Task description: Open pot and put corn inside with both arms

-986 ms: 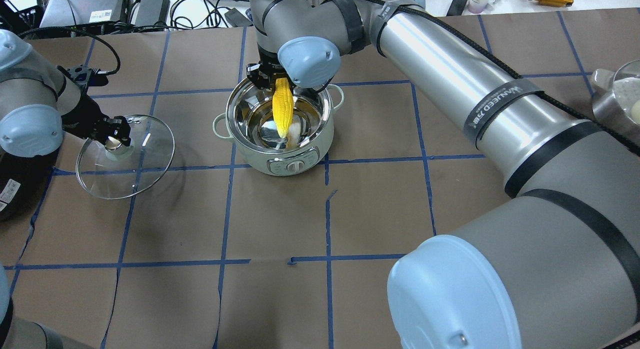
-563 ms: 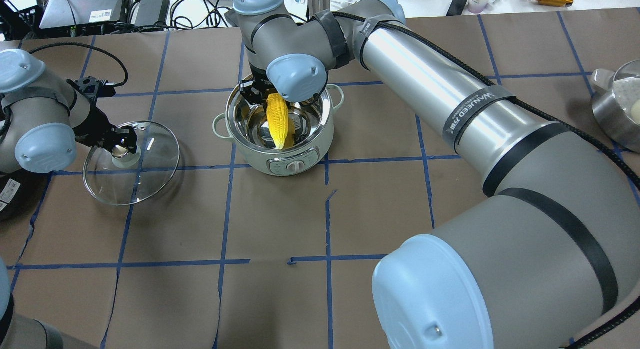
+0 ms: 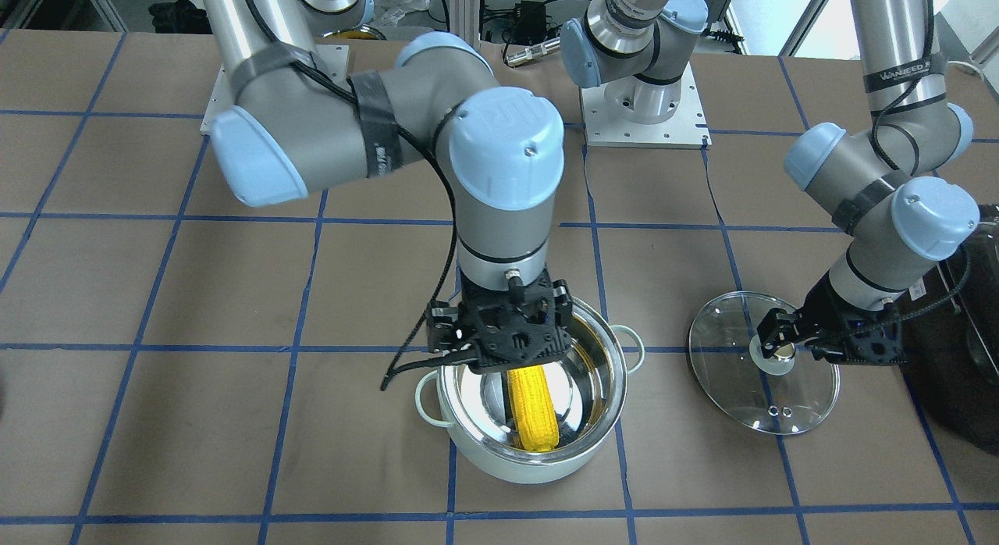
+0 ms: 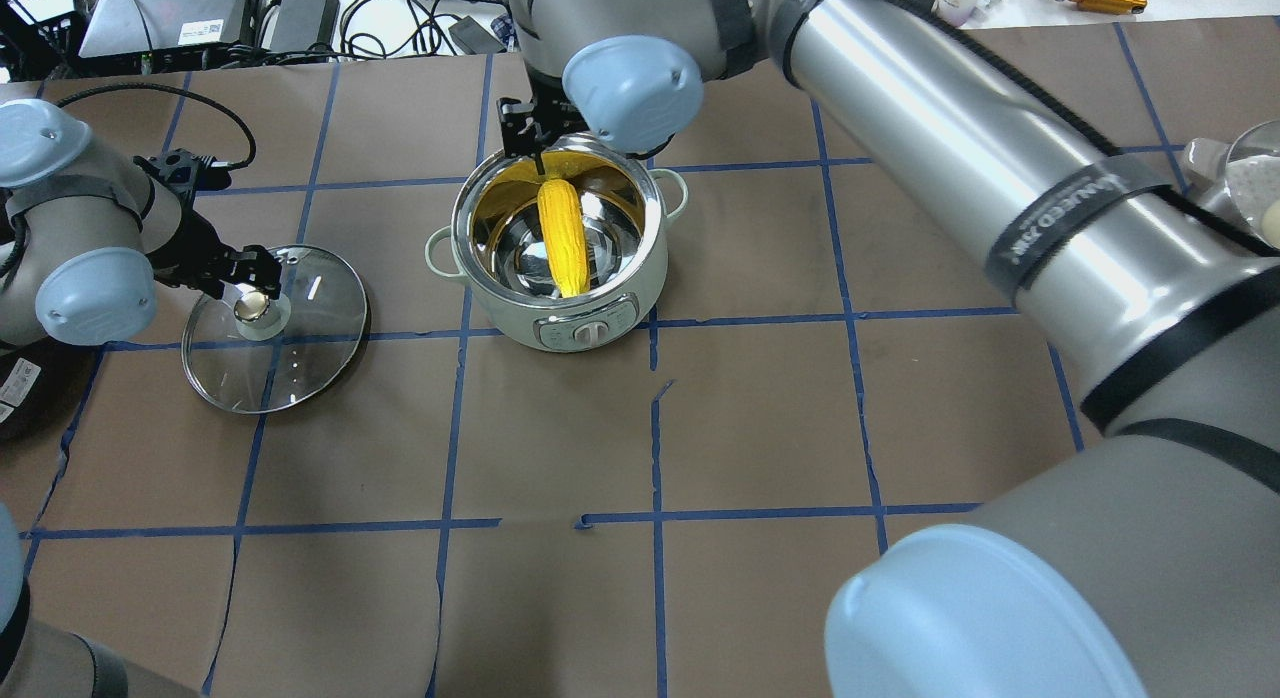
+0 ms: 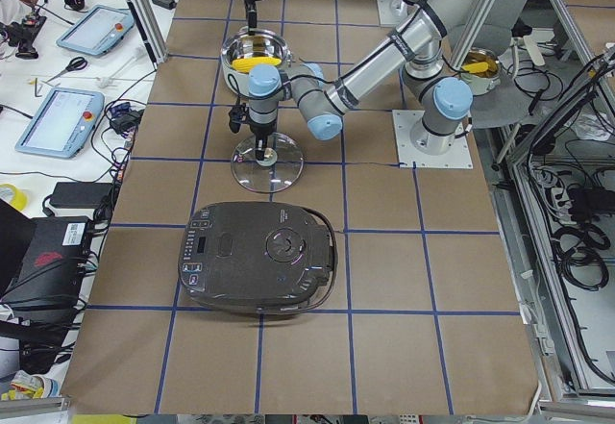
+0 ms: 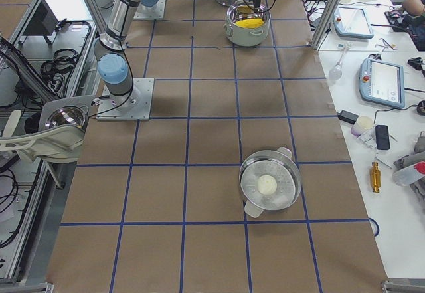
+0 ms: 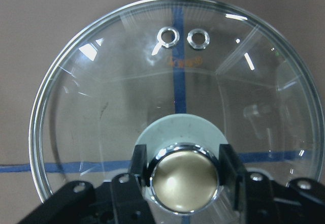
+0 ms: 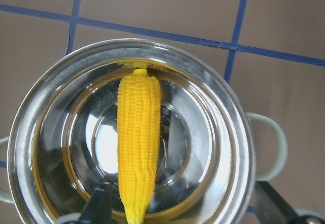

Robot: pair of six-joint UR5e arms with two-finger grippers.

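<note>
The mint-green pot (image 4: 500, 313) stands open in the table's middle; it also shows in the front view (image 3: 531, 463). The yellow corn (image 4: 563, 236) lies inside it, tip against the near wall, alone in the right wrist view (image 8: 138, 142). My right gripper (image 3: 506, 350) hangs above the pot's rim, jaws spread wide of the corn, holding nothing. The glass lid (image 4: 300, 358) lies flat on the table to the pot's left. My left gripper (image 4: 248, 290) is opening around its brass knob (image 7: 185, 183), a finger on each side.
A large black appliance (image 5: 259, 256) (image 3: 960, 357) sits on the table at my left end, close behind the left arm. A steel pan with a white ball (image 6: 269, 185) stands far to my right. Blue tape lines cross the brown table.
My right gripper let go of the corn and rose toward the far rim; the corn now lies in the pot. My left gripper lowered the tilted lid flat onto the table.
</note>
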